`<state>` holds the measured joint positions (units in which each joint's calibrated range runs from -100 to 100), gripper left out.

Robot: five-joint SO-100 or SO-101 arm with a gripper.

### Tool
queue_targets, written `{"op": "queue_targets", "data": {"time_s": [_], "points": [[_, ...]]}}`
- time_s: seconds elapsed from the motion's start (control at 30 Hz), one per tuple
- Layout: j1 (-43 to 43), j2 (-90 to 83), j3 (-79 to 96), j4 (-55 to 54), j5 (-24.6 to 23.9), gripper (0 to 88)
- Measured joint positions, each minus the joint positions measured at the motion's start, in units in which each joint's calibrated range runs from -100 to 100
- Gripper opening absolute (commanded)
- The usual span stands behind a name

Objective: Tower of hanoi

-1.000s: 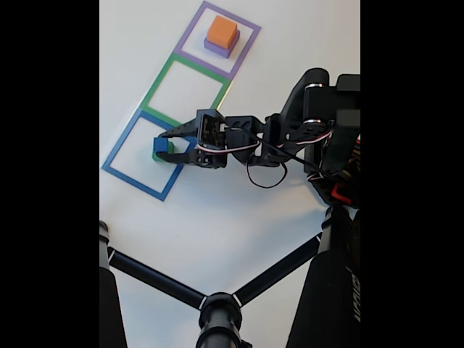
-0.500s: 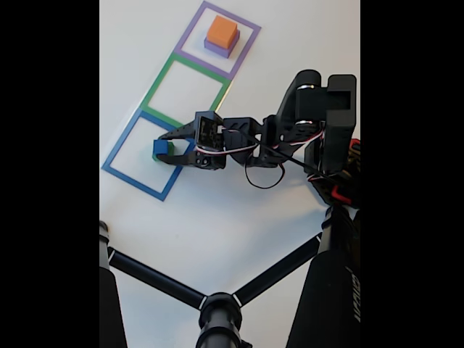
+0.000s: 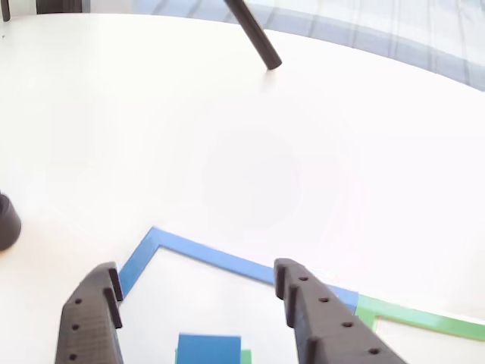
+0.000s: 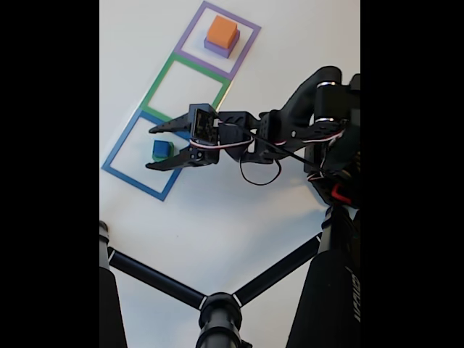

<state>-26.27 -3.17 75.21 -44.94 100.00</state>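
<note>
In the fixed view the blue cube [image 4: 160, 149] sits on the green block [image 4: 168, 155] inside the blue outline [image 4: 119, 148]. My gripper [image 4: 149, 148] hangs open over them, one finger on each side, touching neither. The other view looks down between the two dark fingers [image 3: 95, 318] of the gripper [image 3: 195, 271] at the blue cube [image 3: 208, 349], with the green block [image 3: 245, 356] showing at its edge. Further along, the orange block [image 4: 222, 30] rests on the purple block [image 4: 217, 48] inside the purple outline [image 4: 246, 43].
The green outline [image 4: 163, 76] lies between the other two squares with nothing in it. Black tripod legs [image 4: 156, 279] cross the near table, and the arm's base [image 4: 333, 145] stands at the right. A dark rod [image 3: 254, 34] touches the table far ahead.
The fingers have spread wider and lifted from around the blue cube, drifting slightly left in the fixed view. The cube stays on the green block.
</note>
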Motion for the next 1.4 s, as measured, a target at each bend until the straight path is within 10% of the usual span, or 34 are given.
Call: {"op": "queue_targets", "data": {"time_s": [0.37, 0.7, 1.4], "points": [[6.09, -49.39, -16.29, 69.97, -0.18, 1.5], [20.01, -58.51, -44.80, 123.82, 0.00, 0.2], [42.72, -61.63, -62.59, 142.85, 0.00, 1.6]]}}
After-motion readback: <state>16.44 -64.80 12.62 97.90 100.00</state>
